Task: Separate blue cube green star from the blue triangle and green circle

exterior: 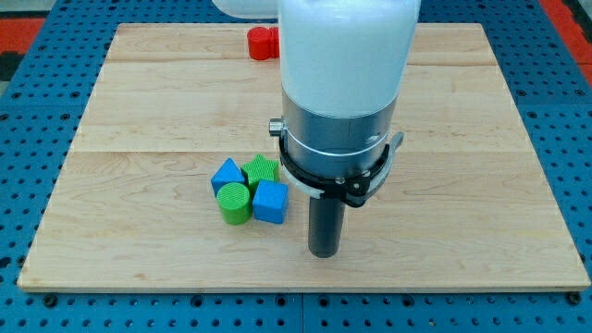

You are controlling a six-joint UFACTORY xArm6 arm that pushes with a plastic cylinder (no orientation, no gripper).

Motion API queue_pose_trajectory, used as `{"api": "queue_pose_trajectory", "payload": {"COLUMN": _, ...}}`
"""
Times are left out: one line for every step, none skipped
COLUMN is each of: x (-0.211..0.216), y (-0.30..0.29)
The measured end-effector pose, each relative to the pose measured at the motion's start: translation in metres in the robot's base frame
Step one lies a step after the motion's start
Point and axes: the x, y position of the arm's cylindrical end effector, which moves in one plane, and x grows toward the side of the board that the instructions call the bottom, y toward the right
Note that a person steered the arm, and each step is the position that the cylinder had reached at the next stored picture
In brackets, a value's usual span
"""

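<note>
A wooden board (139,111) is laid over a blue pegged surface, and the arm (344,102) is hung above its middle. Four blocks are packed together, touching, to the view's left of my tip (325,253): the blue triangle (226,175) and green star (262,170) behind, the green circle (234,203) and blue cube (270,202) in front. A red block (264,43) is left well apart at the view's top. No claw is carried; only a bare rod is fitted, so nothing is grasped. The separation is judged not yet begun. My tip is set just beside the cube, apart from it. A push that wedges between the pairs seems called for.
</note>
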Motion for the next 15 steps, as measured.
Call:
{"api": "queue_pose_trajectory", "payload": {"x": -0.009, "y": -0.034}}
{"api": "queue_pose_trajectory", "payload": {"x": -0.035, "y": -0.078}}
{"api": "queue_pose_trajectory", "payload": {"x": -0.068, "y": -0.061}}
{"api": "queue_pose_trajectory", "payload": {"x": -0.109, "y": -0.046}}
{"api": "queue_pose_trajectory", "payload": {"x": -0.123, "y": 0.016}}
{"api": "queue_pose_trajectory", "payload": {"x": -0.144, "y": 0.095}}
{"api": "queue_pose_trajectory", "payload": {"x": -0.136, "y": 0.076}}
{"api": "queue_pose_trajectory", "payload": {"x": -0.111, "y": 0.006}}
{"api": "queue_pose_trajectory", "payload": {"x": -0.121, "y": -0.099}}
{"api": "queue_pose_trajectory", "payload": {"x": -0.134, "y": -0.101}}
{"api": "queue_pose_trajectory", "payload": {"x": -0.139, "y": -0.164}}
{"api": "queue_pose_trajectory", "payload": {"x": -0.153, "y": -0.201}}
{"api": "queue_pose_trajectory", "payload": {"x": -0.171, "y": -0.178}}
{"api": "queue_pose_trajectory", "payload": {"x": -0.173, "y": -0.083}}
{"api": "queue_pose_trajectory", "payload": {"x": -0.183, "y": -0.144}}
